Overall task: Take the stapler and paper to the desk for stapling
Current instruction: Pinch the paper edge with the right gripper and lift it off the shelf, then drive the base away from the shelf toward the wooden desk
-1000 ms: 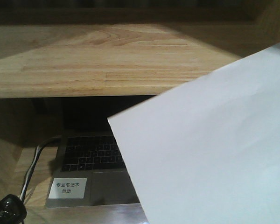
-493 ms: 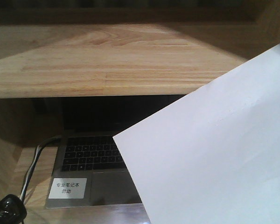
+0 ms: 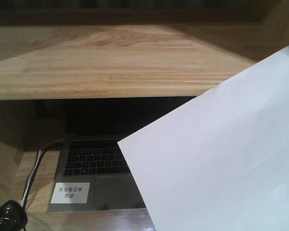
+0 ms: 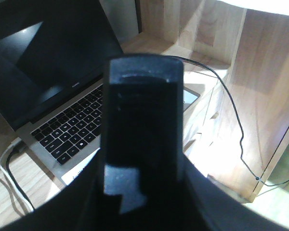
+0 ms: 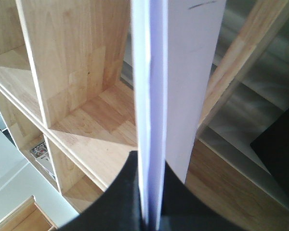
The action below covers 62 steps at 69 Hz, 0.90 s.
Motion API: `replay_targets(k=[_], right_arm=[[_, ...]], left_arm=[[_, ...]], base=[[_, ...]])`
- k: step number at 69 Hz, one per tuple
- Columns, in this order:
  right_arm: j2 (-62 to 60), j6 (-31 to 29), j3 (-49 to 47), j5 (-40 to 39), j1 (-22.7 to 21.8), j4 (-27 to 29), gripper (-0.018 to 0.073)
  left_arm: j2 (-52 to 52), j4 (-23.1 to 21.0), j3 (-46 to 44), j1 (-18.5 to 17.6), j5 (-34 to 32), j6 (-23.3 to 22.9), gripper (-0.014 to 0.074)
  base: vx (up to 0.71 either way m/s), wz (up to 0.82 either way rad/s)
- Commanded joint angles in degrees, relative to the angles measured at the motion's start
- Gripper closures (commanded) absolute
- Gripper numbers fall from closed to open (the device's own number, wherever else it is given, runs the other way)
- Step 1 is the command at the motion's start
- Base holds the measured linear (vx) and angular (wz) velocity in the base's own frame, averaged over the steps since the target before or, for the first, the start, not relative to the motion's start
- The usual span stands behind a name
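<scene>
**Carry step: both items in hand**

Right gripper clamped on paper, sheets edge-on between fingers. Left gripper clamped on stapler, which juts forward from its grip, above laptop. Next, I judge: swing both to desk, unseen here.

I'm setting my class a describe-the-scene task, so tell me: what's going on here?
A two-armed robot is carrying office supplies. Its right gripper is clamped on one edge of a thin stack of white paper, held up in the air in front of a wooden shelf unit. Its left gripper holds a black object, apparently the stapler, above an open laptop. Neither item is set down.
</scene>
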Motion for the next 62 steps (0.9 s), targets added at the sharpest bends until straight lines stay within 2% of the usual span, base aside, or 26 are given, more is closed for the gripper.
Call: replay_targets(k=[1, 40, 62], right_arm=[[-0.5, -0.5, -1.5, -3.6, 0.1, -0.6, 0.0562], [-0.5, -0.5, -1.5, -3.6, 0.1, -0.6, 0.0562], [-0.5, -0.5, -1.5, -3.6, 0.1, -0.6, 0.0562]], left_arm=[[0.8, -2.0, -1.8, -0.1, -6.1, 0.1, 0.0603], [0.8, -2.0, -1.8, -0.1, -6.1, 0.1, 0.0603], [0.8, -2.0, -1.8, -0.1, -6.1, 0.1, 0.0603]], base=[[-0.03, 0.0], [-0.12, 0.0], [-0.18, 0.14]])
